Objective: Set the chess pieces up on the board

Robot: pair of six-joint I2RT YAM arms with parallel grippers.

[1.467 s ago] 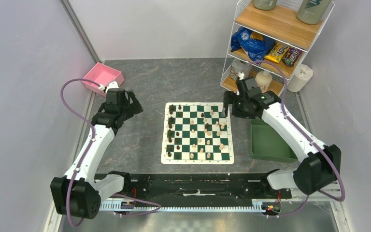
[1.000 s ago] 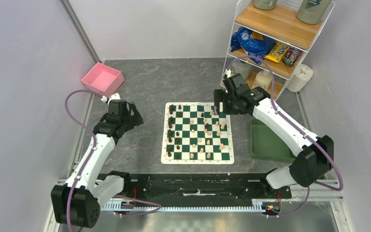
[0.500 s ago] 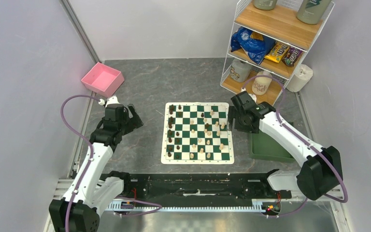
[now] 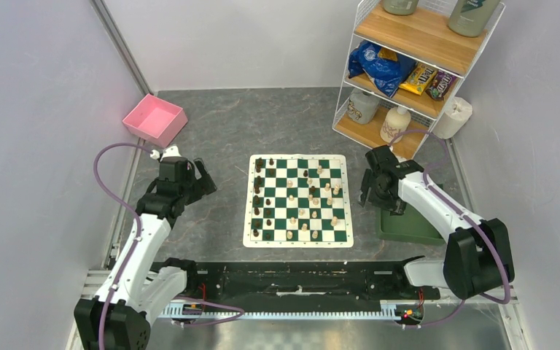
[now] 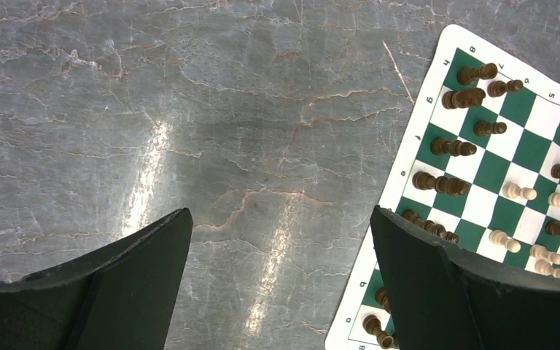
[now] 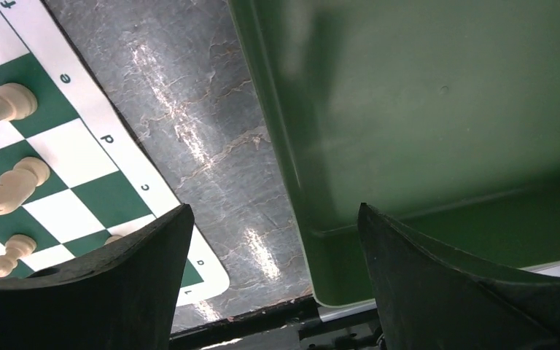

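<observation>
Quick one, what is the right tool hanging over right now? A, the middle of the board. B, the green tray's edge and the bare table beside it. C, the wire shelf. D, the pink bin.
B: the right wrist view shows the open right tool framing the wall of the green tray and grey table beside the board.

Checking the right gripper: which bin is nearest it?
The green tray, not the pink bin: the right gripper hangs over its rim, right of the board.
</observation>
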